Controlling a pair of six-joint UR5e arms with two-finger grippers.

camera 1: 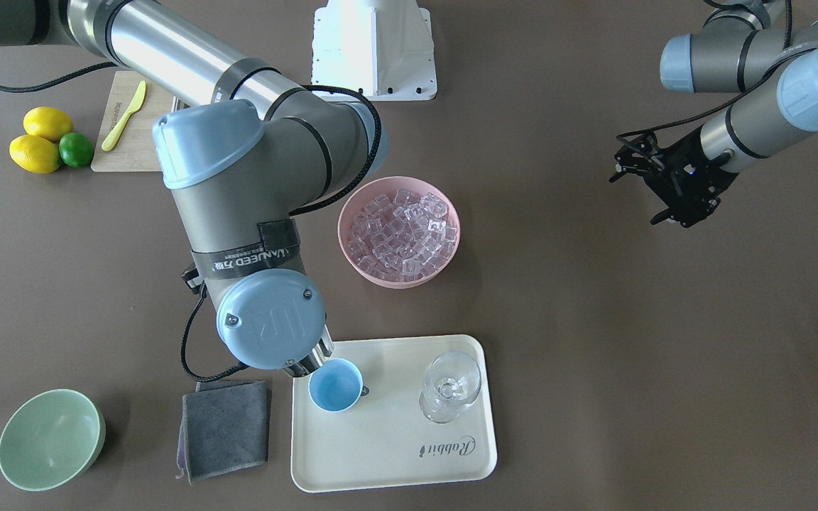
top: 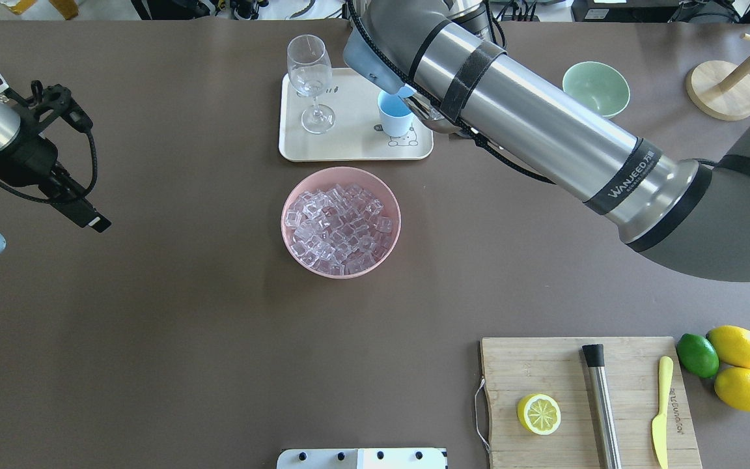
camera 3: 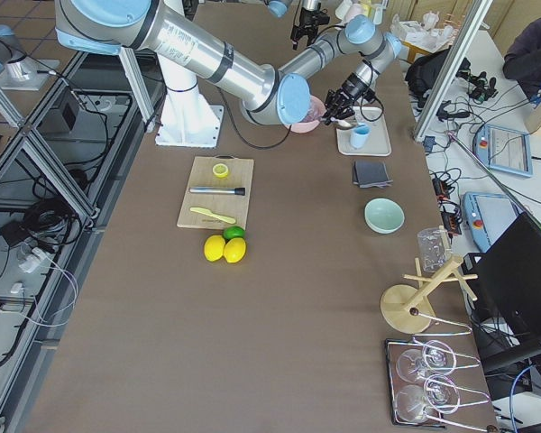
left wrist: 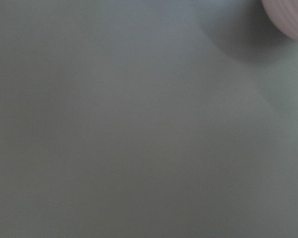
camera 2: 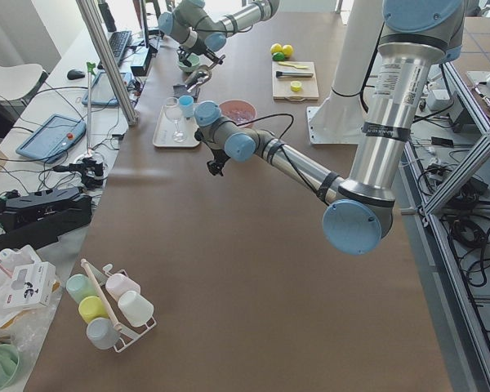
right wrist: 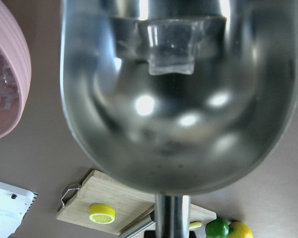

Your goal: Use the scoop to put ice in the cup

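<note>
Steel scoop (right wrist: 179,94) fills my right wrist view, trough open toward the camera, one clear ice cube (right wrist: 172,48) lodged at its far end, thin handle running down out of view. My right gripper itself is hidden behind the arm in the front view, but the right view shows it, and its fingers hold the scoop. Scoop's rim shows at the light-blue cup (top: 394,115), just beside its lip. Cup stands on the cream tray (top: 355,146), stemmed glass (top: 310,81) near it on the same tray. Pink bowl (top: 341,221), heaped with ice, sits near the tray on its robot side. My left gripper (top: 82,212) hangs well apart from the cup, over bare table, fingers wide open, nothing between them.
</note>
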